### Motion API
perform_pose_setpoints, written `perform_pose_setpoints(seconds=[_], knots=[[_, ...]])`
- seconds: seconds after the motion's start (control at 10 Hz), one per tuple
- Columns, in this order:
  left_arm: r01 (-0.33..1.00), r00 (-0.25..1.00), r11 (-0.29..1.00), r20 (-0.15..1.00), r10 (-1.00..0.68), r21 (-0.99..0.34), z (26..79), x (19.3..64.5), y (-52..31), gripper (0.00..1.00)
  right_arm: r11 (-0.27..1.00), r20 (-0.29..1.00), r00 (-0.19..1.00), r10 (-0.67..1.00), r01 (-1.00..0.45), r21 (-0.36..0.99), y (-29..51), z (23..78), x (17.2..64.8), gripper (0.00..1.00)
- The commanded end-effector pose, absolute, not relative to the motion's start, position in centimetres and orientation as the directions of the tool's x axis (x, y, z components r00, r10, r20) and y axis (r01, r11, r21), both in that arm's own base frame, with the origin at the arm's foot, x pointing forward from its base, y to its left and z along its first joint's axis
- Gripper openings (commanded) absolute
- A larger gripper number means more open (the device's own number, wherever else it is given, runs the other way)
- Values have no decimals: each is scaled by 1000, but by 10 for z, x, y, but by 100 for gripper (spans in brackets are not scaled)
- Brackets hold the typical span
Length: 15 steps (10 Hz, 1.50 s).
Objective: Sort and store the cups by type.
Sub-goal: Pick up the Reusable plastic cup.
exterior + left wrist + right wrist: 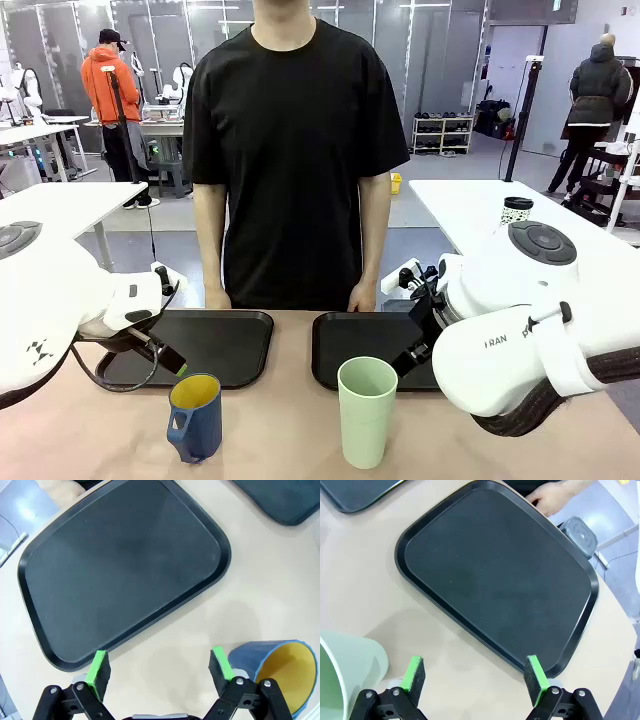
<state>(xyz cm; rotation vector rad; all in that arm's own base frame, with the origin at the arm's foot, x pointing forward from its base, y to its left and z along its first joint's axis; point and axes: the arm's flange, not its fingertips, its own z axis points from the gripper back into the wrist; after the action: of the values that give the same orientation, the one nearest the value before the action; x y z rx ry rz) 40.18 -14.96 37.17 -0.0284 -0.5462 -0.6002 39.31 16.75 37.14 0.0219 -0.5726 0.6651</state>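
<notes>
Near the table's front edge stands a dark blue mug (195, 417) with a yellow inside and a handle. A taller pale mint-green tumbler (366, 410) stands to its right. My left gripper (172, 364) hovers open above the left tray's front edge, just behind the mug. In the left wrist view the left gripper (160, 665) holds nothing, and the mug (275, 670) sits right beside one finger. My right gripper (405, 360) is open over the right tray's front edge. The right wrist view shows the right gripper (475, 674) holding nothing, with the tumbler (345, 680) off to one side.
Two black trays lie side by side, the left tray (220, 340) and the right tray (350, 350), both bare. A person stands at the far edge with a hand (362, 297) resting by the right tray. A white patterned cup (516, 210) stands on another table behind.
</notes>
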Motion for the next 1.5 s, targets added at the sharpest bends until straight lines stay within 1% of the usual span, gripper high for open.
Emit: perform_pose_setpoints(seconds=[0.0,1.4], knots=[[545,688,828,496,-530,130,372,402,-150,100,792,509,639,577,-589,-159,168,371,393,100],[545,688,828,496,-530,130,372,402,-150,100,792,509,639,577,-589,-159,168,371,393,100]])
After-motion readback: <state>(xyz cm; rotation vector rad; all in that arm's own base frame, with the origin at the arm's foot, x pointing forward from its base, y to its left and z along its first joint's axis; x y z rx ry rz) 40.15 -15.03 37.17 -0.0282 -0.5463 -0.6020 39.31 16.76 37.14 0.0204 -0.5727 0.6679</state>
